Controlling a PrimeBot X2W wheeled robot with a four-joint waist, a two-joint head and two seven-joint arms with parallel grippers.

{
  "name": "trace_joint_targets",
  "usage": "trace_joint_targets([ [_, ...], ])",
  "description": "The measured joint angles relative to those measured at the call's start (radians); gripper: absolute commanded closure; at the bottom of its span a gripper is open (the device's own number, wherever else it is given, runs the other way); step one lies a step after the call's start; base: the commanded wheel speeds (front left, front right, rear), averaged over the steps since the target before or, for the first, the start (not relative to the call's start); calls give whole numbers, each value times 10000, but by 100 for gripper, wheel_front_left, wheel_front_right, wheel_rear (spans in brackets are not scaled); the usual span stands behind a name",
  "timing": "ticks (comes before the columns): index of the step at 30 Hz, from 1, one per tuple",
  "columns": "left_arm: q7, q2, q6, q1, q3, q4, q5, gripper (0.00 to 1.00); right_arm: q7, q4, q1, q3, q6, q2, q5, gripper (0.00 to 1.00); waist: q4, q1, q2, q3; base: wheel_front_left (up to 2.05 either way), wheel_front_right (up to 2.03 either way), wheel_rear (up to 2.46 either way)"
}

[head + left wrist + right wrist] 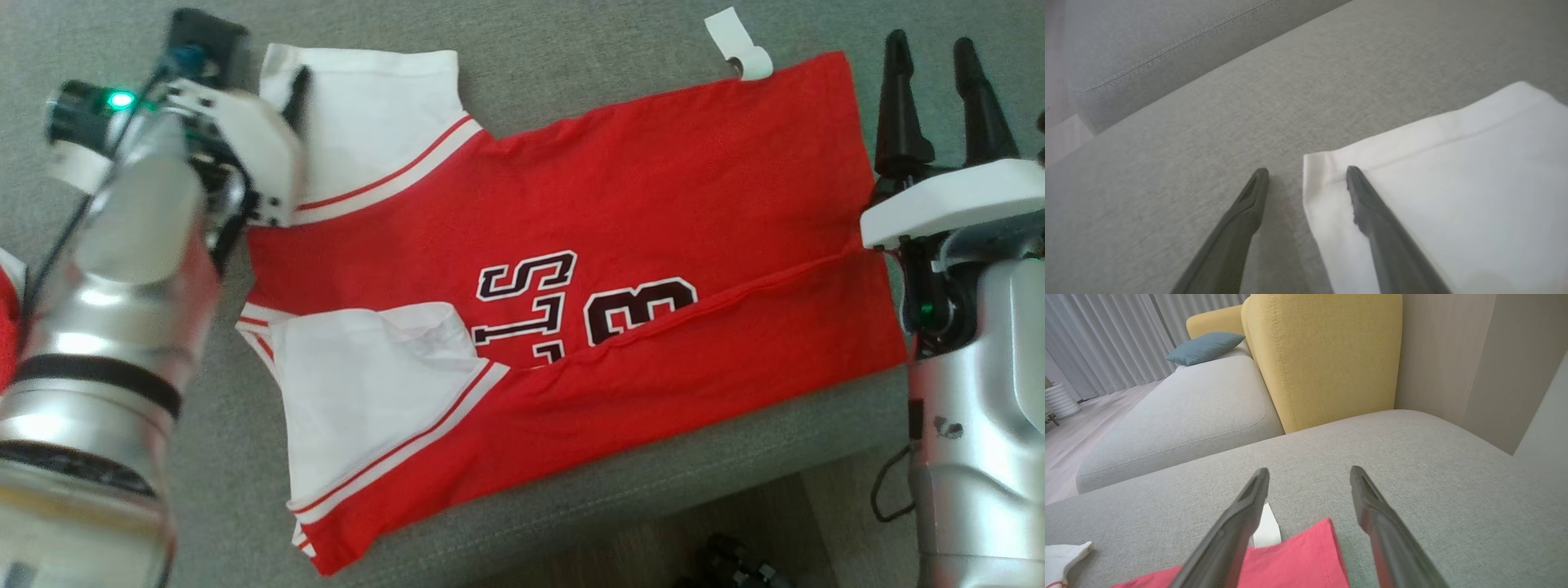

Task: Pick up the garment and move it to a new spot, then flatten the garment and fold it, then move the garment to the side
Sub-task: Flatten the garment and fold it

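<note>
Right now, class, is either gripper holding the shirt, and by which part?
Nothing is held. Both are open: left gripper straddling the sleeve corner, right gripper by the shirt hem.

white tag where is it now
Head view, upper right: the white tag lies on the grey cushion at the far hem corner of the red shirt, left of the right pincer.

We find bare grey cushion point(571, 49) beyond the jersey's point(653, 204) far edge and off its left side, with room to pass. A white tag point(735, 41) lies by the far right corner, and a yellow backrest point(1327, 355) walls off the far side.
</note>
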Motion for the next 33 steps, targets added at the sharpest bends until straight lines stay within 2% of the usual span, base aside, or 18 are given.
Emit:
trace_joint_targets([
  [1, -54, -84, 0, -5, -182, 10, -150, 0, 0, 2, -1, -38, 0, -2, 0, 0, 15, 0, 0, 10, 0, 0, 0],
  [2, -40, -182, 0, -5, -422, -10, -374, 26, 0, 6, -1, -59, 0, 0, 0, 0, 32, 0, 0, 21, 0, 0, 0],
  [3, 61, -274, 2, -2, -725, -111, -673, 76, 0, 12, -3, -100, 0, 0, -2, 0, 46, 0, 0, 37, 0, 0, 0],
  [4, 234, -343, 10, -2, -1064, -290, -1058, 100, 2, 12, -4, -144, 0, 0, -2, 0, 65, 0, 0, 59, 0, 0, 0],
  [8, 548, -165, 29, 7, -2150, -1177, -2451, 100, 6, 12, -93, -389, 0, 0, -153, 0, 267, 0, 0, 163, 0, 0, 0],
  [13, -546, 188, -15, 70, -2625, -1452, -3200, 100, 136, 33, -427, -671, 0, 0, -441, 0, 700, 0, 0, 125, 0, 0, 0],
  [16, -1313, 182, -15, 68, -2627, -1476, -3325, 100, 274, 184, -433, -871, 0, -2, -541, 0, 992, 0, 0, -94, 0, 0, 0],
  [20, -1728, -82, -17, 85, -2637, -1912, -3394, 100, 821, 683, -430, -1195, 0, -81, -648, 0, 1461, 0, 0, -466, 0, 0, 0],
  [27, -1822, -364, 15, 1167, -2704, -3080, -3519, 100, 1739, 2299, -623, -1998, 0, -780, -957, 0, 2400, 0, 0, -956, 0, 0, 0],
  [33, -1831, -372, 351, 1829, -2947, -4226, -3329, 100, 2594, 3829, -1469, -2380, 0, -1369, -1962, 0, 3010, -1, 0, -1048, 0, 0, 0],
])
